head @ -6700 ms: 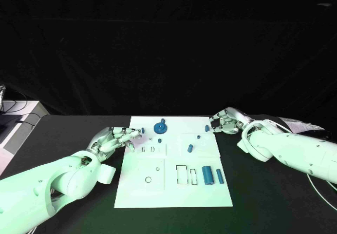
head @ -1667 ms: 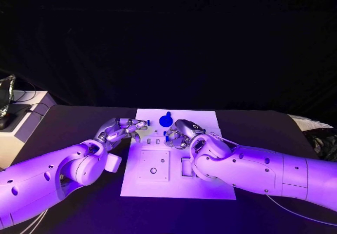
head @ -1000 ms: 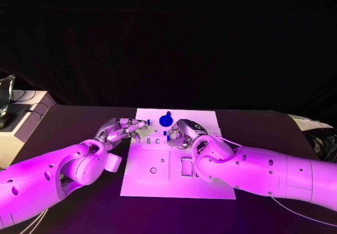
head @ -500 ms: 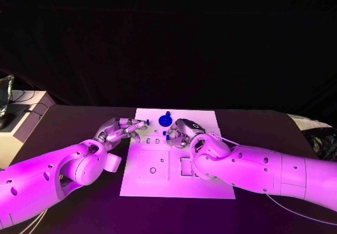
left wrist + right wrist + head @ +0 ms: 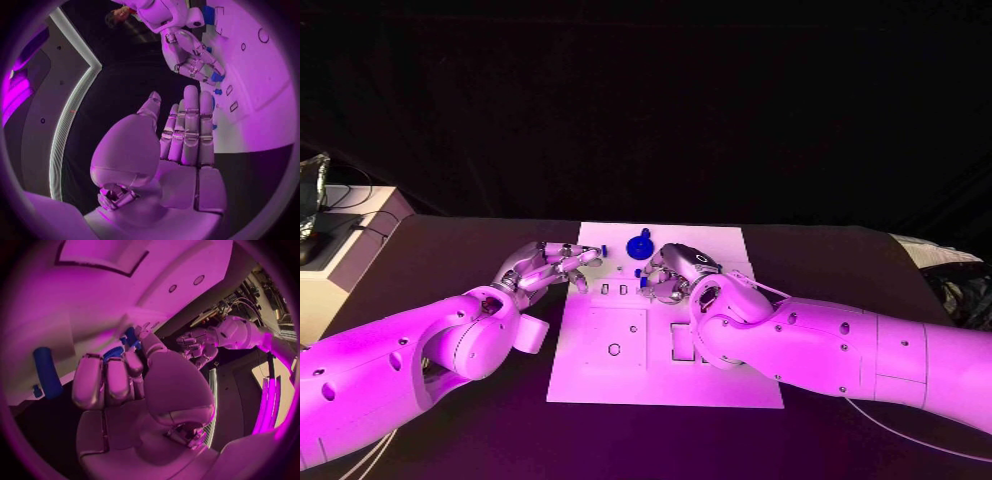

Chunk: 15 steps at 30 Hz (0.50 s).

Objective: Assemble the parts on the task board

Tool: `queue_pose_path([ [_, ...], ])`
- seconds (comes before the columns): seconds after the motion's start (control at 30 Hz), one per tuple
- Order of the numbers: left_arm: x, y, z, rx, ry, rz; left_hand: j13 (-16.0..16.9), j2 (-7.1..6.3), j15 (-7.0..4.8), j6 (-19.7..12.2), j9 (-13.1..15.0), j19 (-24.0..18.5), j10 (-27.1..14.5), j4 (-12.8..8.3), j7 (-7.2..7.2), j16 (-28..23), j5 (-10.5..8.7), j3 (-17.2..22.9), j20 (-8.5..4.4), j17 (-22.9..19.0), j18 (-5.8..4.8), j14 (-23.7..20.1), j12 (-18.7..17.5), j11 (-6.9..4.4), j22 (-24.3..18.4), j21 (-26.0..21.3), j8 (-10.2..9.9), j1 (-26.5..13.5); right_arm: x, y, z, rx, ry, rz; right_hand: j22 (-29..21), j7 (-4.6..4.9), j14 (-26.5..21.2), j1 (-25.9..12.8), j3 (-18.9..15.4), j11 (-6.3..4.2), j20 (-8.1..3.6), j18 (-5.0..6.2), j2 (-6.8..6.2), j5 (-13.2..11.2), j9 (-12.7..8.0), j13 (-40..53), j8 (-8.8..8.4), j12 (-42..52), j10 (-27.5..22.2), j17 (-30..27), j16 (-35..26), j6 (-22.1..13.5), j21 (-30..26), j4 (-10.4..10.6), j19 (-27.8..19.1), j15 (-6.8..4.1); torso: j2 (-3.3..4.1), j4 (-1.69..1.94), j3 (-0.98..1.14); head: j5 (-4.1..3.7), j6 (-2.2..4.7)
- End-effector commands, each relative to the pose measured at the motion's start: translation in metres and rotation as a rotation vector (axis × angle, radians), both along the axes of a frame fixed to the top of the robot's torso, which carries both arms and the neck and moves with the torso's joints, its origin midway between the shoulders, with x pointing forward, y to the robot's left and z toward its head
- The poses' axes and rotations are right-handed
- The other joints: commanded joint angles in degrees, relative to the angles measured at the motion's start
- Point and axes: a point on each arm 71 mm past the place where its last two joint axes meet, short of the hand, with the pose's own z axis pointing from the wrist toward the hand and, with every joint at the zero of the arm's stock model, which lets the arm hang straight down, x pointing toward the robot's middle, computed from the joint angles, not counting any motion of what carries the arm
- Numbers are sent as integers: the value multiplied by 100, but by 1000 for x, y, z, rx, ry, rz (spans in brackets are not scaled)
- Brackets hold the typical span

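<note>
Head view: a small blue part is pinched by the right hand above the task board, best lowered squarely, while the left hand, fingers spread and empty, hovers at the board's edge.

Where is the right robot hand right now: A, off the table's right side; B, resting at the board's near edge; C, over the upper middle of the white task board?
C: the right robot hand is over the task board, just below the round blue part.
</note>
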Motion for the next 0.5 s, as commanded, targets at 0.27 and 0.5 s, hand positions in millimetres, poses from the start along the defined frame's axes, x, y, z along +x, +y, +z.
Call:
queue_pose_path([
  [0.27,-1,-3,1,-7,-2,-18,8,45,5,-60,4,-30,-72,-30,10,35,-9,-19,8,-9,110,-31,-20,7,-10,29,-22,8,-1,-1,-4,-31,26,0,935,126,-8,-12,-20,49,-1,45,-171,-35,-8,-80,-8,-114,-117,-16,-52,-109,-62,191,258,18,3,7,-2,-5,-7],
  [0.5,0,-2,1,-6,-2,-18,8,42,6,-63,4,-31,-84,-33,11,35,-9,-19,10,-10,110,-32,-19,10,-14,32,-21,8,0,-2,-4,-30,20,-5,931,190,-13,32,-51,94,33,59,-252,-38,-11,-176,-9,-193,-213,-16,-62,-279,-90,288,251,53,2,-2,1,-2,-19],
])
